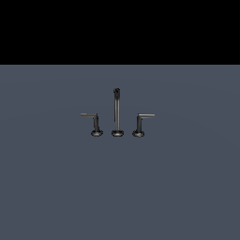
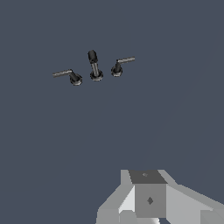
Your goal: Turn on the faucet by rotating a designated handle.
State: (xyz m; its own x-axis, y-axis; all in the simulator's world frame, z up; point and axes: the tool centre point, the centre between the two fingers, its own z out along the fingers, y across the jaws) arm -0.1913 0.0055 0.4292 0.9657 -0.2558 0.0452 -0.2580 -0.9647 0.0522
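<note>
On the grey tabletop (image 1: pixel 56 187) the faucet (image 1: pixel 117 112) stands with the handle (image 1: pixel 142 123) at the exterior view's right, well apart from the end effector (image 2: pixel 148 201), whose jaw state I cannot tell, so it risks reaching the mirrored handle (image 1: pixel 92 123).

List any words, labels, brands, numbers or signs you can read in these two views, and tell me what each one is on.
None: there is no readable text in either view.
The faucet, its spout and both handles are plain dark metal with no markings.
The grey floor is bare.
The gripper body shows only a small dark diamond shape, not a letter or number.
</note>
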